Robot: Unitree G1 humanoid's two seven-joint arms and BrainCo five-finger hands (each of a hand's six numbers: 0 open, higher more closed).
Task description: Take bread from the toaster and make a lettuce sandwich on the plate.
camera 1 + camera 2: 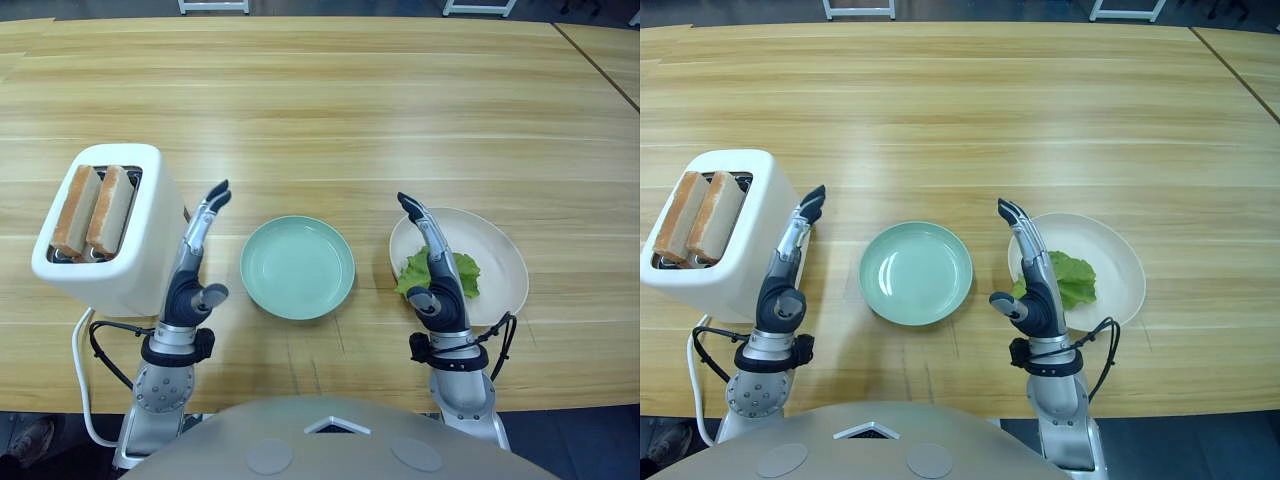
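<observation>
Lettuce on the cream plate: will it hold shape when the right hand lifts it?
Probably floppy: the lettuce looks thin with a ruffled edge, so it will likely droop when lifted. Likely very light and lying flat on the cream plate, so it may slide on the smooth surface rather than lift.

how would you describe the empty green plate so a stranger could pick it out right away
On the wooden table, look between the white toaster at left and the cream plate at right. The green plate lies there, round and shallow. It is empty, while the cream plate holds lettuce.
</observation>
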